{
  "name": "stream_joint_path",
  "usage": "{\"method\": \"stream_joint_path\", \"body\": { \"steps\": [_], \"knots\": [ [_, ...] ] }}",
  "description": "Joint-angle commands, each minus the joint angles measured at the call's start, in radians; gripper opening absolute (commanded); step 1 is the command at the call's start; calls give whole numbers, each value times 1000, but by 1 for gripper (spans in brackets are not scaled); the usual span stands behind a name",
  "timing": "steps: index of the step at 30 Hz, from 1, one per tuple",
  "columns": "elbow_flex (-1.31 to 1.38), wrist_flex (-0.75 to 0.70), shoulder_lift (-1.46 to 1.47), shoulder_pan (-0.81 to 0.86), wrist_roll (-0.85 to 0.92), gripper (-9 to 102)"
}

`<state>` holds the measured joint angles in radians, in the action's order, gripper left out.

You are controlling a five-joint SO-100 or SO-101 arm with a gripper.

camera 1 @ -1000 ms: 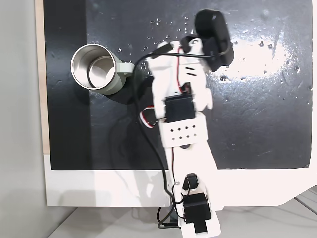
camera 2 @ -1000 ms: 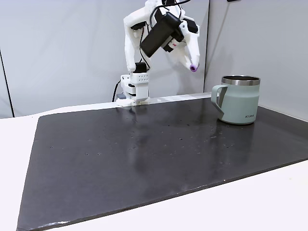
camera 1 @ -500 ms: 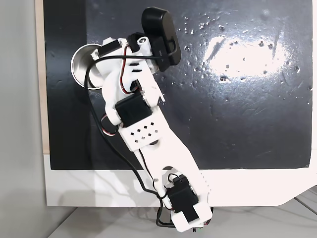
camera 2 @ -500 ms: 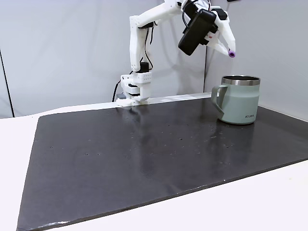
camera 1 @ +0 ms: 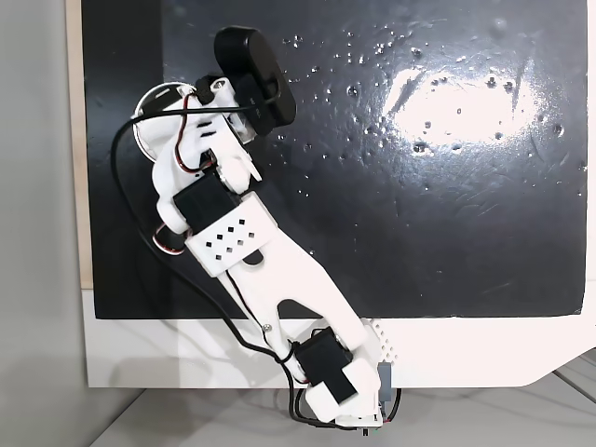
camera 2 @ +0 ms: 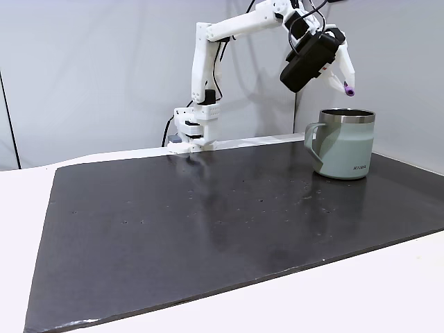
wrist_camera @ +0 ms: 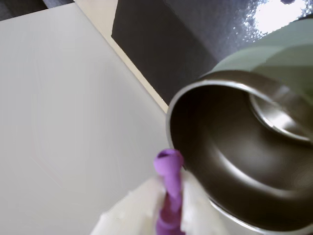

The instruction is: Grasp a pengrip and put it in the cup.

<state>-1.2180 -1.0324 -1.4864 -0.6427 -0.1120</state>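
Note:
The purple ribbed pengrip is pinched in my gripper, which is shut on it and hangs a short way above the cup's mouth. The cup is a sage-green mug with a steel rim, upright at the mat's far right in this side fixed view. In the wrist view the pengrip sticks out between my white fingers, its tip just beside the near rim of the cup. From above, the arm covers most of the cup and hides the gripper.
A black mat covers the table, with white table edge around it. The arm's base stands at the back of the mat. The black wrist camera housing sits just right of the cup in the top fixed view.
The arm has swung toward the cup with the pengrip in the gripper, leftward in the top view, rightward in the side view, ending over the cup's mouth.

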Motion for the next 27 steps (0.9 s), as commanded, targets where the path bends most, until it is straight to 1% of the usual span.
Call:
{"method": "stream_joint_path", "body": {
  "steps": [1, 5, 9, 11, 27],
  "knots": [
    [64, 34, -14, -34, 26, 0],
    [61, 28, -15, -40, 37, 2],
    [54, 15, -15, -40, 38, 16],
    [48, 12, -15, -40, 38, 21],
    [52, 5, -21, -57, 44, 21]
  ]
}}
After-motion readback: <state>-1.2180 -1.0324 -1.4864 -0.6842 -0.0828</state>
